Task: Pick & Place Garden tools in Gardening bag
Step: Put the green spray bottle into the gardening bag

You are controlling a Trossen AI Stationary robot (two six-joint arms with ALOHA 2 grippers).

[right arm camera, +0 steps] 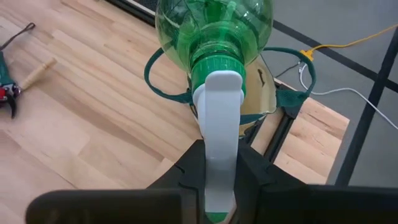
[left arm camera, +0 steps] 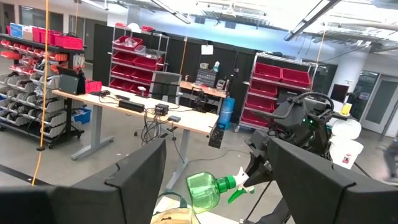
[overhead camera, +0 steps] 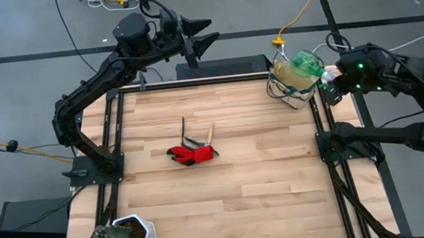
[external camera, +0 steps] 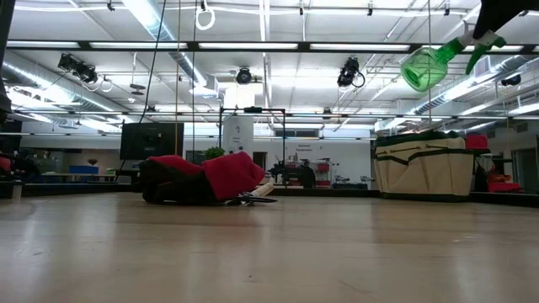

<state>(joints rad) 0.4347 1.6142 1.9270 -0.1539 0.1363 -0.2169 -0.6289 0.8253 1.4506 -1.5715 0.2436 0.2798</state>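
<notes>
My right gripper (overhead camera: 327,76) is shut on a translucent green spray bottle (overhead camera: 304,66) and holds it in the air over the beige gardening bag (external camera: 424,164), which stands at the table's far right corner. A red glove (overhead camera: 192,154) lies at mid-table on slim wooden-handled hand tools (overhead camera: 207,133). My left gripper (left arm camera: 216,149) is open and empty, raised beyond the table's far edge. My right gripper pinches the bottle's white spray head (right arm camera: 221,124) between its two fingers, behind the green cap. The fingers lie along the head, tilted well downward, coming from the table's right side. The bottle is lifted clear, tilted, its round body (right arm camera: 214,31) out past the fingertips above the bag's open mouth (right arm camera: 261,106).
A white pot with a dark plant (overhead camera: 125,237) stands at the near left corner. The bag's green handle loops (right arm camera: 155,74) stick out around its mouth. Bare wood lies between the glove and the bag.
</notes>
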